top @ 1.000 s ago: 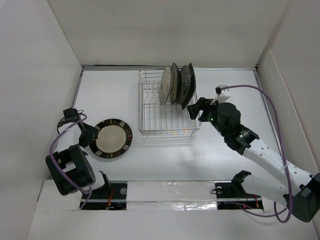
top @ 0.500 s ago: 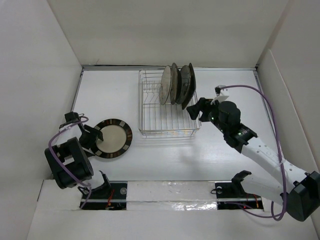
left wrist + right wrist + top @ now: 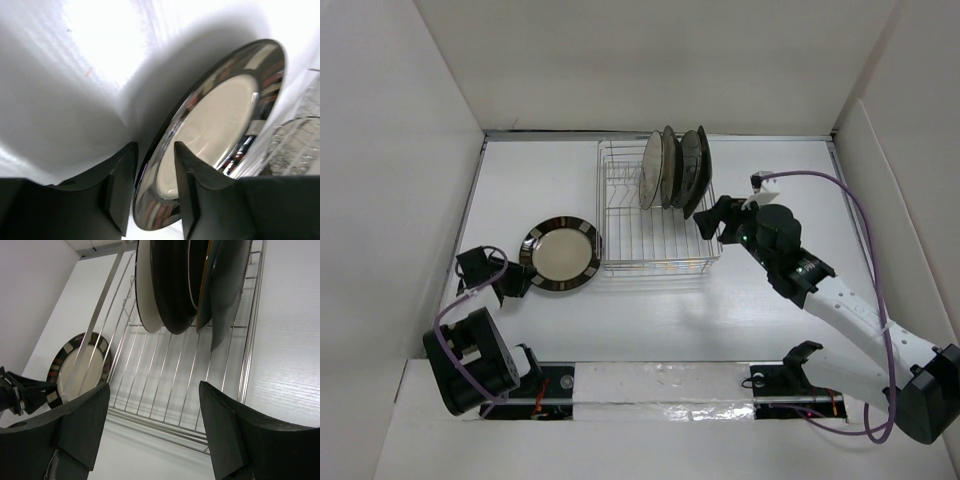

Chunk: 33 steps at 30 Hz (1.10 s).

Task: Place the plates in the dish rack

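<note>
The left gripper [image 3: 154, 150] is part open around the near-left rim of the cream plate [image 3: 560, 253]. The plate is face upward just left of the dish rack [image 3: 660, 240] and, being round, has no long axis. Its glossy dark-brown rim bears paler patches. The right gripper [image 3: 154, 386] hangs spread wide beside four plates [image 3: 672, 170] standing on edge in the rack.

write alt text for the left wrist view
The left gripper straddles the rim of a cream plate with a glossy dark border, lying on the white table. The wire dish rack shows at the right edge.
</note>
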Motion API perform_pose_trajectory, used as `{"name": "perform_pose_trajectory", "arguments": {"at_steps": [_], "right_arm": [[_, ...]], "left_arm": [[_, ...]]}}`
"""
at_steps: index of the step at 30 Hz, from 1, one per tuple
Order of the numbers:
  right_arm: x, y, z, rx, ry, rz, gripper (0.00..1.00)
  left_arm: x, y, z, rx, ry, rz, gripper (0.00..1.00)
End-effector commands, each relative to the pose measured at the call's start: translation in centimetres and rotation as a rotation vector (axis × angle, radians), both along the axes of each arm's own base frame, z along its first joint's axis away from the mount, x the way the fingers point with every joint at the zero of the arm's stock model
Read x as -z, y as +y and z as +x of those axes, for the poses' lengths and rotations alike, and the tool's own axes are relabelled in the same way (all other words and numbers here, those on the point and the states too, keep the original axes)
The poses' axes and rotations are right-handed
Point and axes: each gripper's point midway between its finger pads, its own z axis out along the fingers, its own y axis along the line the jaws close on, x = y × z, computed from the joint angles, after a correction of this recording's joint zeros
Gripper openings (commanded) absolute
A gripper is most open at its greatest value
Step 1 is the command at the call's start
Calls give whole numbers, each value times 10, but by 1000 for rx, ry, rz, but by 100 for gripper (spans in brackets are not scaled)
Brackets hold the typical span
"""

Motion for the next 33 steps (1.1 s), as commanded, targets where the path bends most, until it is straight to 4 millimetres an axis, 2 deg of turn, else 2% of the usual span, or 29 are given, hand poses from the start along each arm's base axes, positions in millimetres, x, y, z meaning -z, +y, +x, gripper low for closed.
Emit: {"name": "perform_pose_trajectory", "arguments": {"at_steps": [1,4,6,9,11,15,19,24,27,28,29,33], "right_arm": [[-19,4,1,9,-62,2,77],[-17,6,4,17,-56,-9,77],[-16,9,3,9,-52,-11,77],[-17,14,-1,-7,-57,-11,77],[-20,15,-2,-5,-64,-7,77],[-20,17,-5,-10,-67,-10,77],[-20,18,-5,-17,-67,-10,77],[-20,21,-6,-21,-67,-9,77],[-20,22,-7,-20,-68,-13,77],[-20,22,-7,-18,-68,-13,77],[-20,22,-6,-19,-67,-15,77],[-19,25,-8,-28,-65,-15,77]], "left_arm": [[20,8,-6,-111,-32,26,35],[18,8,-6,-106,-39,30,42],[13,11,-3,-107,-48,48,43],[10,11,1,-126,-87,28,43],[7,8,6,-141,-130,-6,36],[25,-4,-4,-150,-119,-65,32],[32,-6,-5,-113,-116,-52,40],[37,-6,-4,-66,-106,-33,42],[40,-7,-3,-40,-100,-33,34],[39,-7,-1,-40,-107,-30,12],[39,-5,-2,-40,-110,-18,0],[31,3,-2,-84,-131,27,0]]}}
